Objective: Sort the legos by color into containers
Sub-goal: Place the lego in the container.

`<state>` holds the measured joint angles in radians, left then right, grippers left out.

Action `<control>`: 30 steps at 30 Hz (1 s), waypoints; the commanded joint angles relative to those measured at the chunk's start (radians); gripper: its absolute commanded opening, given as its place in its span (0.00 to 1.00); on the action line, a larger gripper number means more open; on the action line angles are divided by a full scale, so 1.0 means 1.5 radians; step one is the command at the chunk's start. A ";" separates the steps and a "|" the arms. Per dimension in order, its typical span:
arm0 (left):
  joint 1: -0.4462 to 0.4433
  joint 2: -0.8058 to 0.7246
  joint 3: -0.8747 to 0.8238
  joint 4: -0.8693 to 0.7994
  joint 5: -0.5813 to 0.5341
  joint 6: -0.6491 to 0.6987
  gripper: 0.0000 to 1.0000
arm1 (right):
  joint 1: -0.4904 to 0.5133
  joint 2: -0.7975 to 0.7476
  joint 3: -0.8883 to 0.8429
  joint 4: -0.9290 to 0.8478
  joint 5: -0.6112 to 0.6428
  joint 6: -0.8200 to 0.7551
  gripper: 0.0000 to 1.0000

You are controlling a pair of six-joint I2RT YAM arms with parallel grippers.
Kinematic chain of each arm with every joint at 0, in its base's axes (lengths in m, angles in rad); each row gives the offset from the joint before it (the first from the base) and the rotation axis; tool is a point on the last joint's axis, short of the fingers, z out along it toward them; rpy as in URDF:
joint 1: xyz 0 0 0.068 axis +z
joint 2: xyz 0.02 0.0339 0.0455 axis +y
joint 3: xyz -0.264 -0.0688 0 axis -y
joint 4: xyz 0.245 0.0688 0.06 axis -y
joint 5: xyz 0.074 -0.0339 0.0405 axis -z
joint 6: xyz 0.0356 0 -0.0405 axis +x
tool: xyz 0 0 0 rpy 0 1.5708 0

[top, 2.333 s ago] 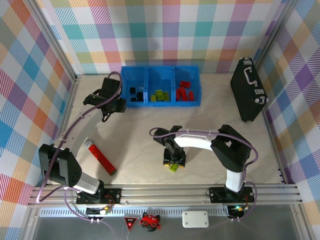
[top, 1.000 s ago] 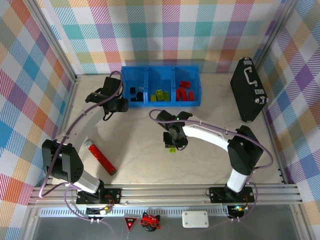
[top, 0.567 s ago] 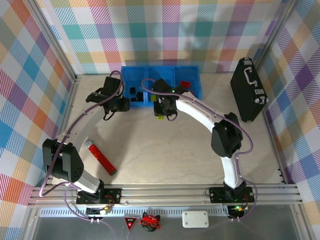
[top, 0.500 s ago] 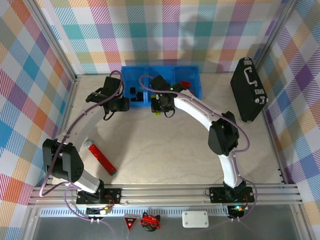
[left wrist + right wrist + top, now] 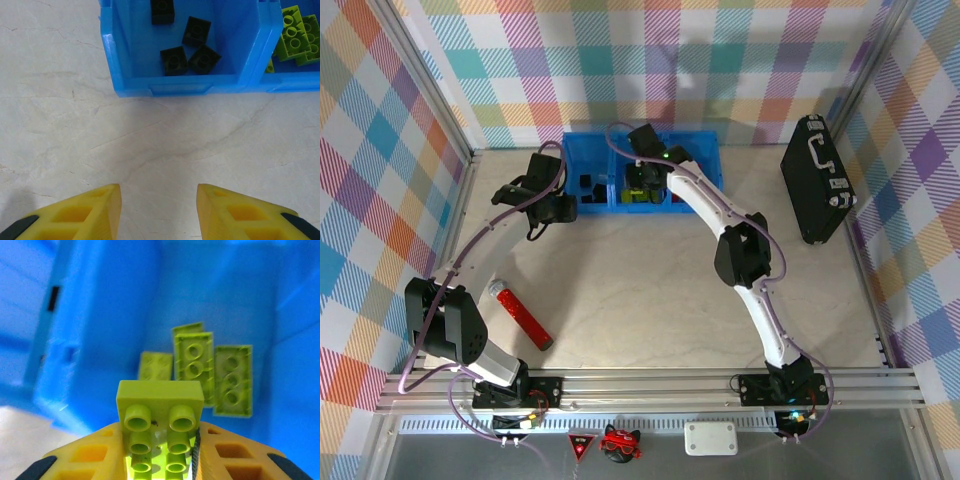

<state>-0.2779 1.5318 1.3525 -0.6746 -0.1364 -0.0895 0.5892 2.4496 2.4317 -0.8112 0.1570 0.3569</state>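
The lime green studded plastic brick is clenched between the yellow fingers of the right gripper. Its long axis runs along the fingers, its free end points out past the tips into the bin, and its 2 rows of studs face the wrist camera.

In the top view the right gripper hangs over the middle compartment of the 3 joined translucent blue plastic containers. Lime green bricks lie on that compartment's floor, beyond and below the held brick.

2.3 s ago this gripper was low over the middle of the pale marbled table. 0.5 s ago it was at the containers' near edge.

The left gripper has not moved: its fingers are spread with nothing between them, near the left compartment, which holds 4 black bricks.
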 commanded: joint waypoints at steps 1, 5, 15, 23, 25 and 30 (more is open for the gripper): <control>0.011 0.010 0.002 -0.002 -0.009 -0.005 0.44 | -0.013 0.033 0.030 0.048 0.011 -0.038 0.33; 0.011 0.014 0.002 -0.001 -0.012 -0.004 0.44 | -0.014 0.073 0.072 0.063 0.055 -0.092 0.35; 0.011 0.014 0.001 -0.002 -0.016 -0.002 0.44 | -0.014 0.067 0.076 0.085 0.155 -0.135 0.56; 0.013 0.012 0.000 0.000 -0.025 -0.001 0.44 | -0.005 -0.014 0.048 0.050 0.141 -0.131 0.59; 0.015 0.012 -0.002 0.001 -0.025 -0.001 0.46 | -0.005 -0.048 0.024 0.042 0.140 -0.131 0.62; 0.032 0.010 -0.011 0.007 -0.014 -0.011 0.51 | -0.004 -0.170 -0.108 0.053 0.151 -0.147 0.71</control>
<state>-0.2592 1.5475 1.3506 -0.6735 -0.1505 -0.0902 0.5766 2.3245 2.3436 -0.7322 0.3603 0.1623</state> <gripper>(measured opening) 0.504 0.702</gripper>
